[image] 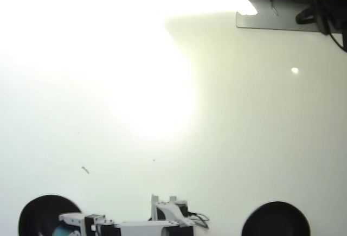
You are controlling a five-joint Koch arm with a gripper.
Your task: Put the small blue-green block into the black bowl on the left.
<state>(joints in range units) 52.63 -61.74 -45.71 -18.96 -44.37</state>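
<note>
At the bottom left of the overhead view, the black bowl (38,214) is cut off by the frame's lower edge. My gripper (66,224) reaches from the right over the bowl's right part, at the very bottom of the picture. A blue-green patch, the small blue-green block (66,231), shows just under the gripper's white jaw, over the bowl's dark inside. The frame edge cuts off the jaws, so how they stand around the block is unclear.
A second black bowl (276,219) sits at the bottom right. The arm's base (171,214) stands between the two bowls. A monitor foot (271,19) and cables lie at the top right. Strong glare washes out the white table's upper left.
</note>
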